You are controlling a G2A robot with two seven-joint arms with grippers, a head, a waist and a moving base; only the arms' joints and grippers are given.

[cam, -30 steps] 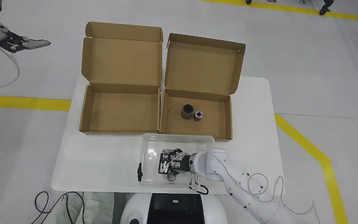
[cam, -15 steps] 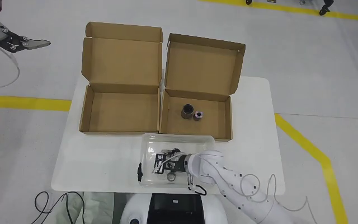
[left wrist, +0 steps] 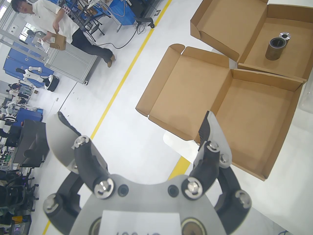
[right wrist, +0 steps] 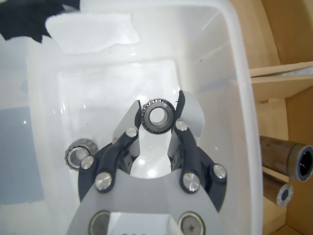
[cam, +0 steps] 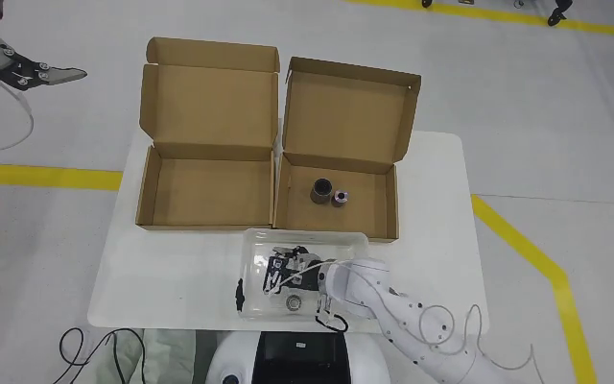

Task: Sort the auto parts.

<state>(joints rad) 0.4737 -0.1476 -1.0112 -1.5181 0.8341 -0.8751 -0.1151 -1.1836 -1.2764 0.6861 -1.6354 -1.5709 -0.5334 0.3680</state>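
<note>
Right gripper (right wrist: 157,113) is seen inside the clear bin (right wrist: 240,74) at the near edge of the desk (cam: 173,269) — jaws clamped on a bearing (right wrist: 146,119). A second bearing (right wrist: 73,145) lies just beside. Left gripper (left wrist: 133,117) is held far left, off the desk — jaws spread wide, nothing gripped.

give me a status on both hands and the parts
Right hand shut on a bearing inside the clear bin. Left hand open, holding nothing, out past the table edge. Second bearing loose in the bin, nothing blocking.
</note>
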